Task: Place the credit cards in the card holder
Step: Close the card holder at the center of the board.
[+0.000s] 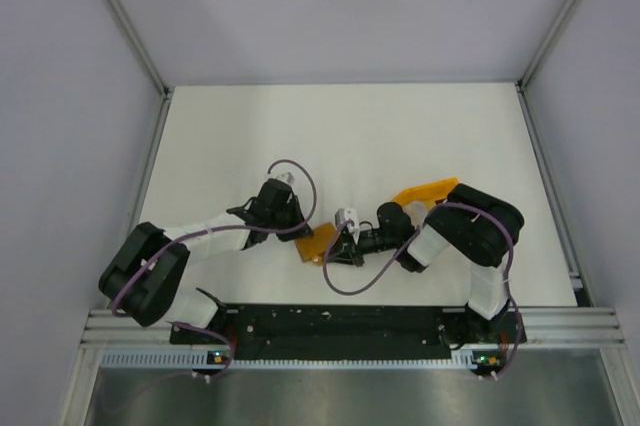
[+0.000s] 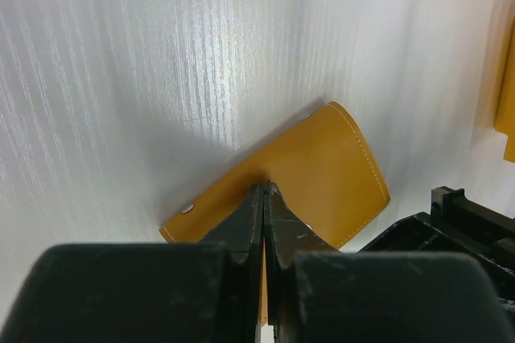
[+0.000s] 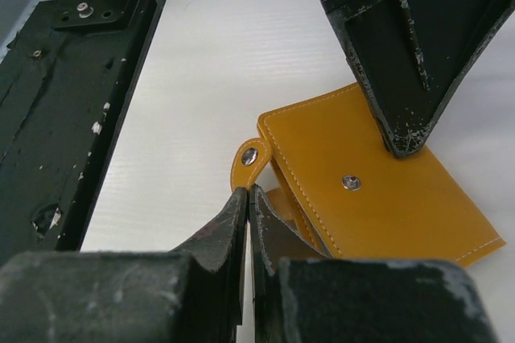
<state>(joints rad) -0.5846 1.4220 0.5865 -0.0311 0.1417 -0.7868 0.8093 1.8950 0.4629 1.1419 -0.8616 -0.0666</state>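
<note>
White tabletop point(image 1: 400, 136) (faint ribbed grain), pale lilac walls point(image 1: 330, 6), aluminium frame posts point(image 1: 124, 16).

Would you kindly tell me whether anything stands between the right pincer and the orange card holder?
Nothing visible does. The right pincer is already shut on the card holder at its snap tab, and the left pincer presses on its top.

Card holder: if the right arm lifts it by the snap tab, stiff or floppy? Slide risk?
The snap tab curls up off the card holder, so it's probably floppy and should bend before the body lifts. The body looks flat and stitched, likely light and fairly stiff. On the smooth table it would probably slide without the left fingers pressing it.
</note>
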